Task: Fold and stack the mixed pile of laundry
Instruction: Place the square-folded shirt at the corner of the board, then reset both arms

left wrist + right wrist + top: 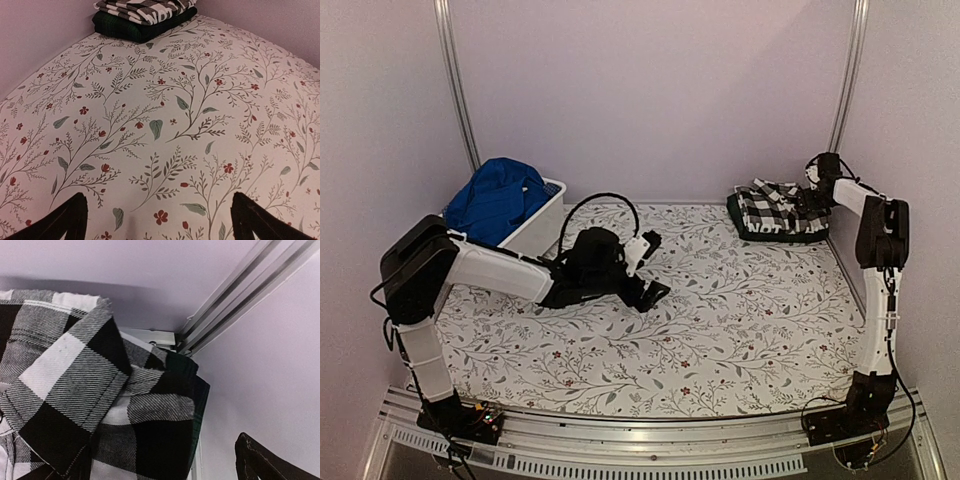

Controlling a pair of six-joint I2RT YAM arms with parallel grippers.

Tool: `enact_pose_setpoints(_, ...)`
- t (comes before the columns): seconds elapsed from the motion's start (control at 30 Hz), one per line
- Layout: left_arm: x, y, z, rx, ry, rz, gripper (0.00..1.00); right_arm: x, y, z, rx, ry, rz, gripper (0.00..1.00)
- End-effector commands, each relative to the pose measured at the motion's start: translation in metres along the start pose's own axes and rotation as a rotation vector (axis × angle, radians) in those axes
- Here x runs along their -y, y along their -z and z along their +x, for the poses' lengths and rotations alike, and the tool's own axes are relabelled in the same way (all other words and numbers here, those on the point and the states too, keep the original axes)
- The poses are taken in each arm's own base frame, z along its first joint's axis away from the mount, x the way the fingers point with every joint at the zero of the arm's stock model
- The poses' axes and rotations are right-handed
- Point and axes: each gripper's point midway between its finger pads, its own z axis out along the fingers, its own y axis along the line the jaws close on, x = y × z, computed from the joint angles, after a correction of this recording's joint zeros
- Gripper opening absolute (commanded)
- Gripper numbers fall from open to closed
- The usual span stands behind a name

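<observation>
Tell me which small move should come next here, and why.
Probably the left gripper should swing over toward the blue garment in the white tub. It hangs open and empty over the table, the checked shirt already lies folded on the tartan garment, and the blue one seems the only piece not yet folded.

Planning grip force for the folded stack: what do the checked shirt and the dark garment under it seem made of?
Checked shirt: woven cloth, probably cotton flannel, matte; diagonal twill lines show up close. Tartan garment beneath: seemingly similar soft, matte woven fabric; weave too small to tell.
</observation>
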Motion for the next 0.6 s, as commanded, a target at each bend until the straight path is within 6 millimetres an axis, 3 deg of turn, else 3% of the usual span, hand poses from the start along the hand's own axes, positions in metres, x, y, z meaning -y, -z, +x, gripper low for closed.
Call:
enact_pose_setpoints(0.0, -0.036, 0.015, -0.021, 0.037, 0.107, -0.068, 1.0, 0.066, 0.062, -0.057, 0.128, -0.12, 0.151, 0.99)
enact_pose_setpoints(0.1, -0.057, 0.028, -0.032, 0.065, 0.154, -0.112, 1.0, 0.07, 0.077, -0.063, 0.143, -0.174, 0.103, 0.99)
enact_pose_setpoints(0.37, -0.113, 0.068, -0.075, 0.153, 0.305, -0.22, 1.0, 0.018, 0.131, -0.088, 0.248, -0.244, -0.28, 0.99)
enact_pose_setpoints(0.5, -0.125, 0.094, -0.108, 0.213, 0.33, -0.244, 1.0, -0.027, 0.155, -0.084, 0.246, -0.296, -0.534, 0.99)
enact_pose_setpoints(0.57, -0.131, 0.106, -0.122, 0.229, 0.344, -0.234, 1.0, -0.054, 0.184, -0.086, 0.289, -0.329, -0.656, 0.99)
